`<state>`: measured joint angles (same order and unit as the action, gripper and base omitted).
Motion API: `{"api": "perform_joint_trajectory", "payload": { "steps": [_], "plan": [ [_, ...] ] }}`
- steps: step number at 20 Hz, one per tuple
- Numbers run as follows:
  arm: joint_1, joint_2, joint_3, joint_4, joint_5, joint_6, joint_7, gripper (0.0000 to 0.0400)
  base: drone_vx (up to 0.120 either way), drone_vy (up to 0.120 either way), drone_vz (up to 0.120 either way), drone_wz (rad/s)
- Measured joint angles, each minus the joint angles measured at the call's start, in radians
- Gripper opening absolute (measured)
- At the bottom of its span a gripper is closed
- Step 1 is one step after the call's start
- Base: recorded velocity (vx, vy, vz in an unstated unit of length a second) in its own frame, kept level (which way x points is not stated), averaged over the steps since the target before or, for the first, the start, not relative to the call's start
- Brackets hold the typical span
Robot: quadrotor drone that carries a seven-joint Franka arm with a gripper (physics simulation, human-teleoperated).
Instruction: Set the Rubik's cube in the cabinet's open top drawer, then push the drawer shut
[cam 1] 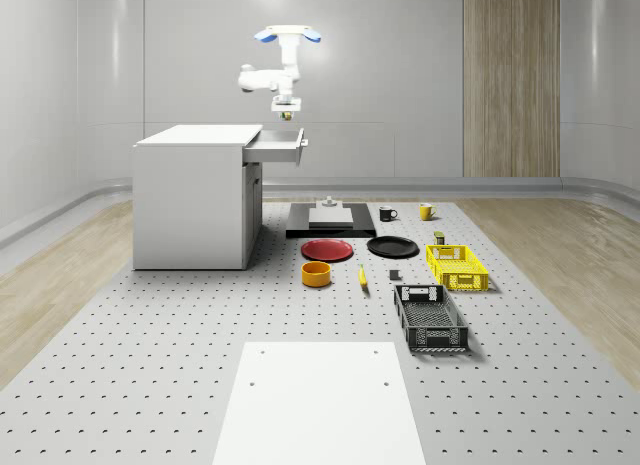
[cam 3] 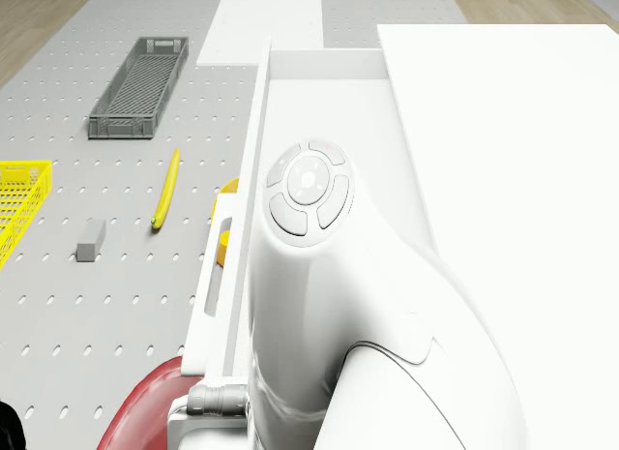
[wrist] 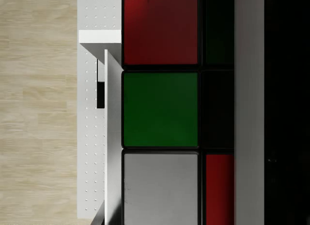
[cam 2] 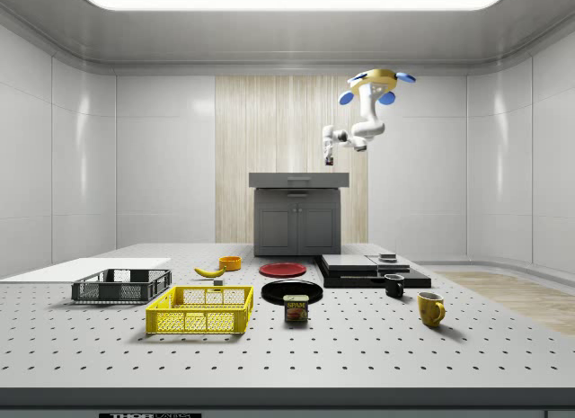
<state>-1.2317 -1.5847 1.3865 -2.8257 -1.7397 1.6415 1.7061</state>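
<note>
White cabinet [cam 1: 190,195] has its top drawer [cam 1: 278,145] pulled open toward the whole-scene view's right. The drone [cam 1: 287,34] hovers above that drawer, arm hanging down — gripper [cam 1: 285,110] just over the tray. Its fingers are clamped on the Rubik's cube [wrist: 160,109], whose red, green and white tiles face the wrist camera, above the drawer — not yet inside.

Grey pegboard floor [cam 1: 150,385], dotted all over. Standing on it: white cabinet [cam 1: 190,200], red plate [cam 1: 327,250], black plate [cam 1: 392,247], orange bowl [cam 1: 317,274], banana [cam 1: 362,277], yellow crate [cam 1: 456,267], grey crate [cam 1: 430,318], two mugs [cam 1: 388,214] [cam 1: 426,212], flat white sheet [cam 1: 318,400] up front.
</note>
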Motion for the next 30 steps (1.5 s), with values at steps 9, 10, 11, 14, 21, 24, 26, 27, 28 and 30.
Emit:
{"api": "perform_joint_trajectory", "payload": {
  "steps": [9, 10, 11, 14, 21, 24, 26, 27, 28, 30],
  "plan": [
    [0.000, -0.001, 0.000, 0.000, 0.000, 0.001, 0.000, 0.0325, 0.120, -0.044, 0.000, 0.000],
    [0.000, -0.001, 0.000, 0.000, 0.000, 0.001, 0.000, 0.0325, 0.120, 0.000, 0.000, 0.000],
    [0.000, -0.001, 0.000, 0.000, 0.000, 0.001, 0.000, 0.0325, 0.120, 0.000, 0.000, 0.000],
    [0.000, -0.001, 0.000, 0.000, 0.000, 0.001, 0.000, 0.0325, 0.120, 0.000, 0.000, 0.000],
    [-0.001, -0.001, -0.002, 0.000, -0.002, 0.002, 0.000, 0.0325, 0.091, 0.000, 0.000, 0.000],
    [-0.004, -0.002, -0.027, 0.005, -0.025, 0.011, 0.001, 0.0325, 0.000, 0.000, 0.000, 0.000],
    [-0.008, -0.002, -0.052, 0.010, -0.048, 0.020, 0.001, 0.0325, 0.000, 0.000, 0.000, 0.000],
    [-0.011, -0.002, -0.066, 0.013, -0.061, 0.025, 0.002, 0.0325, 0.000, 0.000, 0.000, 0.000],
    [-0.013, -0.001, -0.081, 0.017, -0.075, 0.030, 0.002, 0.0325, 0.000, 0.000, 0.000, 0.000],
    [-0.019, 0.000, -0.112, 0.025, -0.104, 0.041, 0.003, 0.0325, 0.000, 0.000, 0.000, 0.000]
  ]
}}
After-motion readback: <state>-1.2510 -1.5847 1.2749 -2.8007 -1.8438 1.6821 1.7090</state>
